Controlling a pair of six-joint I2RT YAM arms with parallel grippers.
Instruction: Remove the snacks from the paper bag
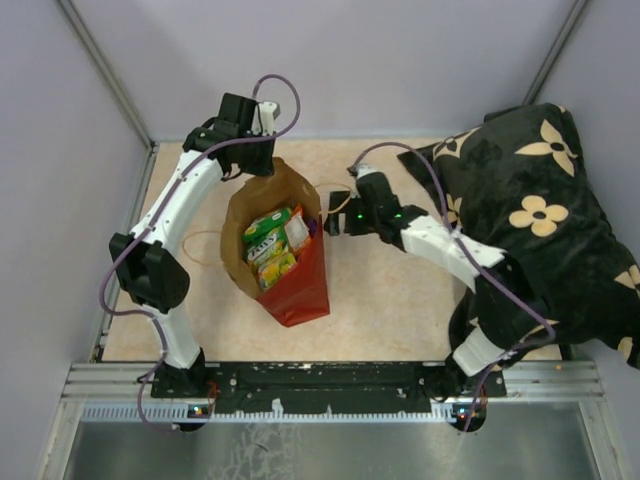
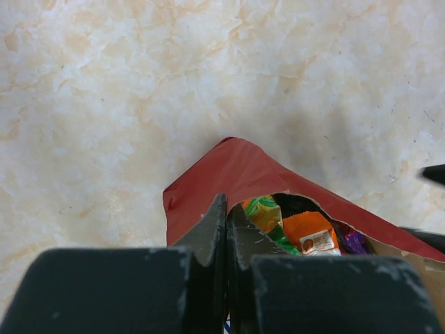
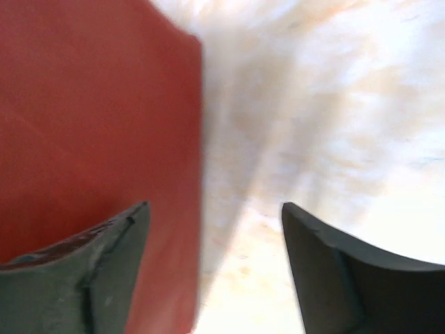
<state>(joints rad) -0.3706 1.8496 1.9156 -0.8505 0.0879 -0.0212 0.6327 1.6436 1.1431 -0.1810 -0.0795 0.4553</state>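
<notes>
- The paper bag (image 1: 300, 285) sits in the middle of the table (image 1: 400, 290), between the two arms. It is tipped so that its open mouth faces up, with the red lower part toward the near edge.
- The left gripper (image 1: 255, 150) is at the far rim of the bag. From its own camera the left gripper (image 2: 227, 209) has its fingers pressed tight together right where the paper edge runs. It looks to be pinching that rim, I'd guess to hold the mouth open and steady the bag.
- The snacks (image 1: 272, 245) are all inside the bag, and none lie on the table. Green and yellow packets show from above. The left wrist view shows an orange packet (image 2: 309, 233), a green one (image 2: 261, 212) and a bit of purple (image 2: 354, 242).
- The right gripper (image 1: 333, 213) hangs just beside the bag's right side, outside it. Its fingers are spread apart with nothing between them, and the red wall (image 3: 90, 104) is close against one finger.
- My guess is that the right arm will close its fingers by the bag wall. To pick a packet, it would need to rise over the rim and reach down among the packets.
- A black flowered pillow (image 1: 540, 200) lies off to the right, apart from the bag.
</notes>
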